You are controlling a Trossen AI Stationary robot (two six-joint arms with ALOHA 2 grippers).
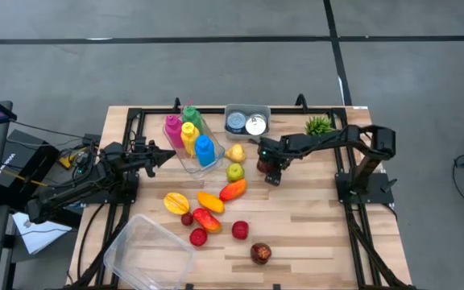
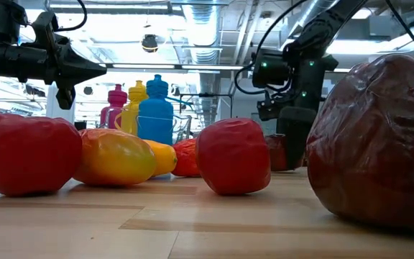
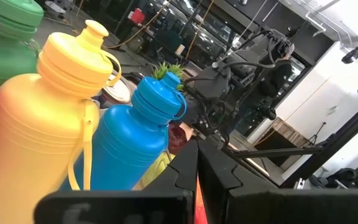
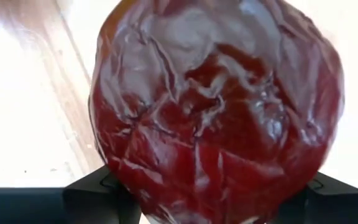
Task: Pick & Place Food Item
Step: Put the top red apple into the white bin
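Note:
My right gripper [image 1: 274, 174] reaches down near the table's middle, just right of a green apple [image 1: 234, 171], and is shut on a dark red wrinkled fruit [image 4: 216, 106]. Other toy foods lie on the wood toward the near edge: a yellow pepper [image 1: 176, 202], an orange piece [image 1: 210, 201], red pieces [image 1: 240, 230] and another dark red fruit [image 1: 261, 253]. A clear plastic container [image 1: 147, 250] sits at the near left. My left gripper [image 1: 167, 155] hovers shut at the left, pointing at the coloured bottles [image 1: 205, 151]. My right gripper pinches the dark red fruit between its two fingers, which come from above and point down. The fingers [image 4: 89, 193] sit on opposite sides of the fruit, which fills the wrist view. In the low view the fruit [image 2: 275, 154] is at table height; whether it rests there I cannot tell.
Pink, yellow, green and blue bottles stand in a clear tray [image 1: 185, 161] at the far left of centre. A grey bin with cans [image 1: 246, 122] and a green plant [image 1: 319, 125] sit at the far edge. A yellow pear [image 1: 234, 153] lies by the apple. Bare wood shows at the right.

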